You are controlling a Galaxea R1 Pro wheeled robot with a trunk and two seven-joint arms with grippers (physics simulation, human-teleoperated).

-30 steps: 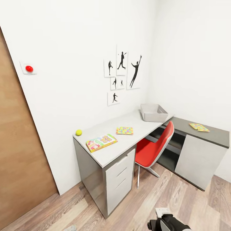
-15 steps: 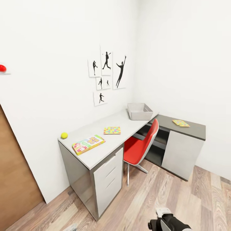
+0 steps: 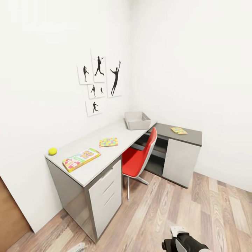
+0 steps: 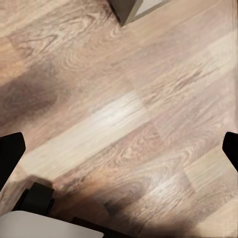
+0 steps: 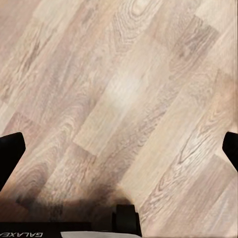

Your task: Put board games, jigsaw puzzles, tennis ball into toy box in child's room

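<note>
The table [image 3: 91, 164] is L-shaped, with a pale grey top, dark grey sides, white drawer fronts and a lower dark grey wing against the right wall. At its left end, near the back edge by the wall, sits the ball [image 3: 53, 151], small and yellow-green. Just beside it, toward the front edge, lies the board game [image 3: 81, 159], a flat box printed in yellow, green and red, set at an angle to the edge. Further along the middle of the top lies a puzzle [image 3: 108, 142], a thin square sheet of yellow, pink, blue and green pieces. At the far corner stands the toy box [image 3: 137, 120], a light grey bin with outward-sloping walls. A red chair [image 3: 140, 160] is tucked under the table below it. On the dark wing lies the second puzzle [image 3: 179, 130], in the same bright colours.

Both wrist views look down on wood-plank floor [image 4: 124, 114]. The left gripper [image 4: 119, 151] and the right gripper [image 5: 119, 151] each have fingertips spread wide to the picture's sides, holding nothing.
</note>
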